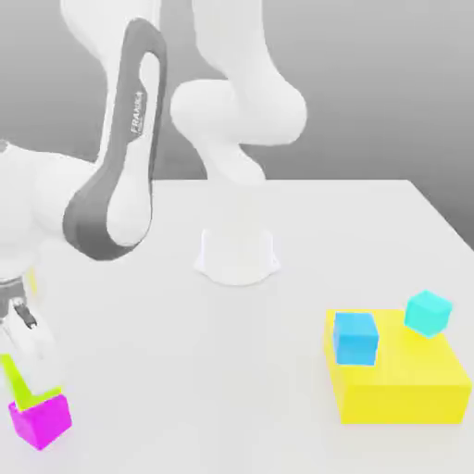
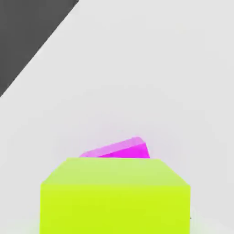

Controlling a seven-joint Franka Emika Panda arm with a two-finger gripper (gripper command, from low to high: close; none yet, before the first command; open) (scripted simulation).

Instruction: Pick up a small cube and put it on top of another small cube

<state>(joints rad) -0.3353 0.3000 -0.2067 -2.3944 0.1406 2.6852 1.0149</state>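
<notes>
At the exterior view's lower left I see my gripper (image 1: 22,344) low over the white table (image 1: 278,370), and I cannot tell its state. The lime cube (image 1: 20,381) is between its fingers, against the magenta cube (image 1: 41,420). On the hand view, lime cube (image 2: 115,196) overlaps magenta cube (image 2: 121,149).

Lime cube (image 1: 20,381) tilted, touching magenta cube (image 1: 41,421); table's near-left corner
</notes>
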